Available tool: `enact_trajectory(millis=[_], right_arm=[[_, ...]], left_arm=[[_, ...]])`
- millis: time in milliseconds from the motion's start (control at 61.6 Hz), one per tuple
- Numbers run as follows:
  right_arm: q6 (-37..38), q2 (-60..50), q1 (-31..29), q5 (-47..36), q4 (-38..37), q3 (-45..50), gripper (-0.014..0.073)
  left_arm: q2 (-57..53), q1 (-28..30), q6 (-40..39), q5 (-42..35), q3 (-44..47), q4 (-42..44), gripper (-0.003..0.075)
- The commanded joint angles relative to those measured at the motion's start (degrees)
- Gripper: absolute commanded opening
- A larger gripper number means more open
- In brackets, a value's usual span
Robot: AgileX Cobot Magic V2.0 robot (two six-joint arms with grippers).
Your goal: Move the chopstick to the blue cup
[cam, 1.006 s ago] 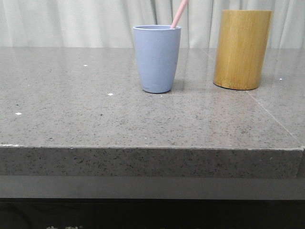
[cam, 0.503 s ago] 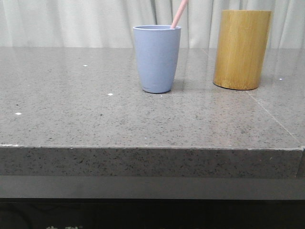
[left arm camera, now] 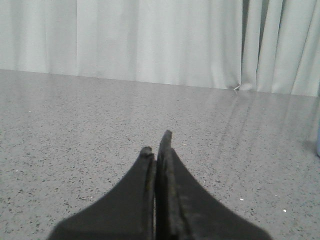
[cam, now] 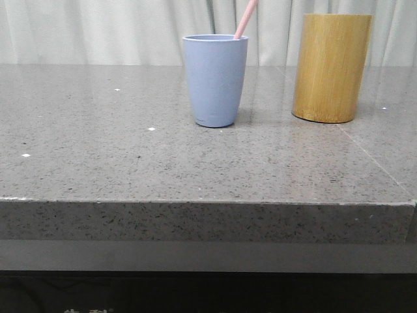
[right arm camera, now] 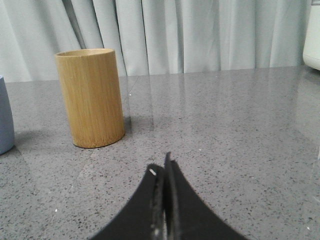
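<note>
Chopstick work looks finished, so the step in hand is simply to keep both arms clear: the left claw and the right claw each have their fingers pressed together on nothing, low over the bare tabletop. Outward from the right claw stands the bamboo cylinder, and left of it the blue cup. The chopstick rests inside that cup, leaning right over its rim, so any retreat should avoid nudging either.
</note>
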Motion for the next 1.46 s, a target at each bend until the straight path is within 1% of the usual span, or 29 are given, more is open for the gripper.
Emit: enact_trajectory(millis=[0, 373, 503, 633, 1445], right_arm=[[0.1, -1.4, -0.3, -4.7, -0.7, -0.2, -0.0066], [0.1, -1.4, -0.3, -4.7, -3.5, -0.2, -0.0066], [-0.1, -1.4, -0.3, -4.6, -2.6, -0.2, -0.0066], [-3.2, -1.4, -0.3, -4.6, 0.5, -0.2, -0.0066], [-3.5, -1.3, -0.3, -4.9, 0.5, -0.2, -0.0066]], left_arm=[[-1.3, 0.1, -0.3, -4.6, 0.7, -0.5, -0.0019], [-1.3, 0.1, -0.3, -4.6, 0.7, -0.5, -0.0019], [-1.3, 0.1, -0.3, -4.6, 0.7, -0.5, -0.0019], [-1.3, 0.1, -0.3, -4.6, 0.7, -0.5, -0.0019], [-1.3, 0.1, -0.3, -4.6, 0.7, -0.5, -0.0019]])
